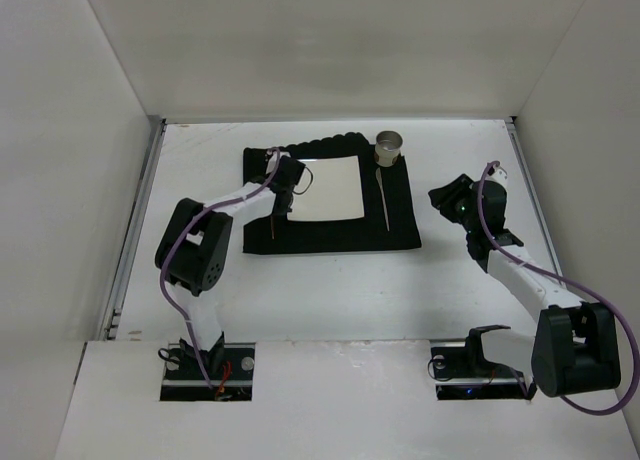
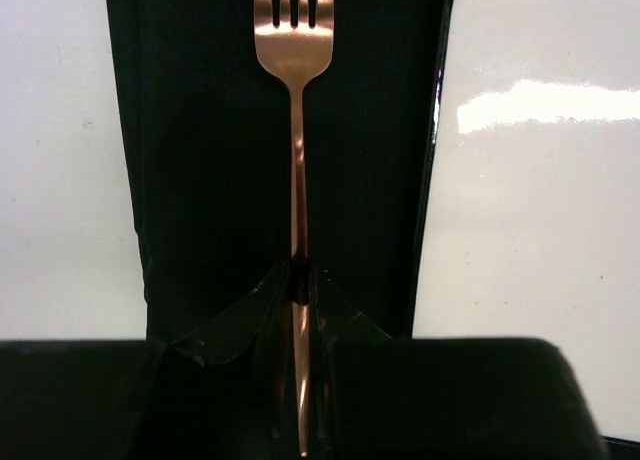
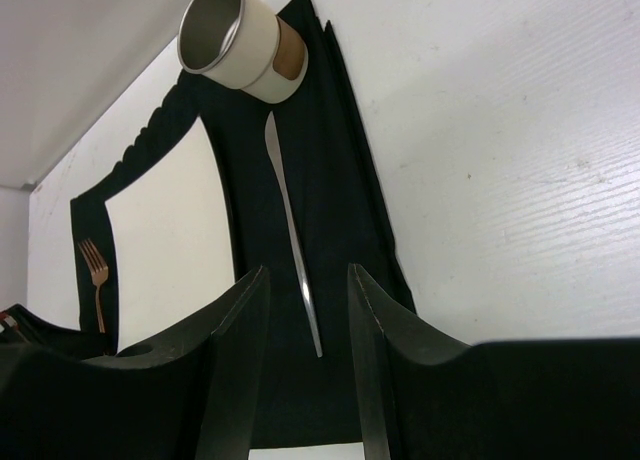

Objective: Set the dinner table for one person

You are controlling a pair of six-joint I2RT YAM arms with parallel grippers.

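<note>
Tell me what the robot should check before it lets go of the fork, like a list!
1. Left gripper shut on the copper-coloured metal fork at its handle: ok.
2. Fork over the black ribbed cloth mat, beside the white square plate, not on it: ok.
3. Fork touching the mat: cannot tell.
4. Fork tines pointing toward the far side of the flat white dinner table: ok.
5. Thin silver knife on the mat at the plate's other side: ok.
6. Right gripper open, holding nothing, off the mat: ok.
</note>
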